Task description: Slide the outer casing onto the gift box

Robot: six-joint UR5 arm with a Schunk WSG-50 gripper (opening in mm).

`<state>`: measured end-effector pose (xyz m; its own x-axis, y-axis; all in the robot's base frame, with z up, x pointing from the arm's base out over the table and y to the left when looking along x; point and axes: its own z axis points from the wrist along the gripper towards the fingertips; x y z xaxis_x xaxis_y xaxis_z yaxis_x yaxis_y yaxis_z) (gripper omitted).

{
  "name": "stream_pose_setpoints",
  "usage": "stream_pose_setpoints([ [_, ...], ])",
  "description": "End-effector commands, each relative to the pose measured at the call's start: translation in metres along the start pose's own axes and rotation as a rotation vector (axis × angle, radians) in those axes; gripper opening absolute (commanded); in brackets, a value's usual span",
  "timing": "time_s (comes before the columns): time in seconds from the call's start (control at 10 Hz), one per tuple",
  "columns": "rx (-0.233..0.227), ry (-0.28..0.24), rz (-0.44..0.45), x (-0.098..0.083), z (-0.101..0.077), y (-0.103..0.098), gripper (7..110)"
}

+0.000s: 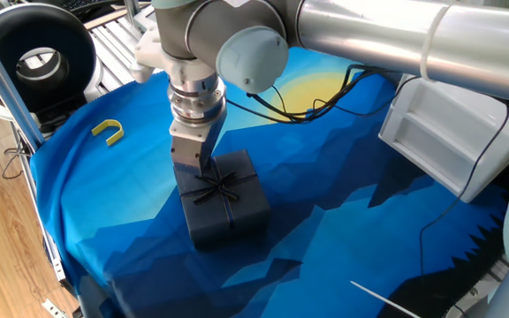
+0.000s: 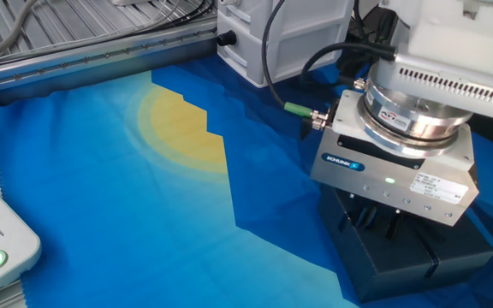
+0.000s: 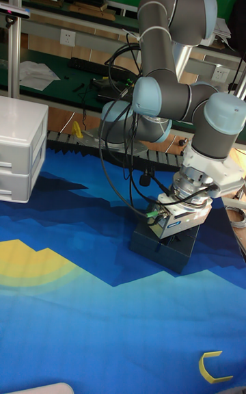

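Observation:
The outer casing (image 1: 228,205), a dark square sleeve with a thin crossed ribbon and bow on top, lies flat on the blue cloth. It also shows under the arm in the other fixed view (image 2: 413,257) and in the tall view (image 3: 167,249). The gripper (image 1: 193,164) points straight down over the casing's far edge, just above its top. Its dark fingers (image 2: 369,221) stand slightly apart with nothing between them. The gift box is hidden; no inner tray shows outside the casing.
A large white plastic drawer unit sits at the right edge of the cloth. A yellow U-shaped piece (image 1: 109,131) lies at the left. Black cables (image 1: 325,97) trail behind the arm.

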<state>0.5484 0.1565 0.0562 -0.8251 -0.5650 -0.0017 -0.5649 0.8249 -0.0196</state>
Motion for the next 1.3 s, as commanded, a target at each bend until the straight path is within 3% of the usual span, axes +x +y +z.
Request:
stream_pose_setpoints([
  [0.0,-0.014,0.001,-0.012,0.002,-0.008,-0.003,7],
  [0.2,-0.048,-0.012,-0.037,0.014,-0.031,-0.012,7],
  [0.4,-0.021,-0.030,0.006,0.021,-0.056,-0.018,7],
  [0.6,0.028,-0.094,0.099,0.018,-0.074,-0.026,7],
  [0.7,0.030,-0.104,0.213,0.028,-0.081,-0.024,7],
  [0.8,-0.031,-0.124,0.274,0.034,-0.088,-0.012,7],
  [0.9,-0.041,-0.130,0.288,0.043,-0.094,-0.010,7],
  [1.2,0.009,-0.154,0.349,0.074,-0.116,-0.018,7],
])
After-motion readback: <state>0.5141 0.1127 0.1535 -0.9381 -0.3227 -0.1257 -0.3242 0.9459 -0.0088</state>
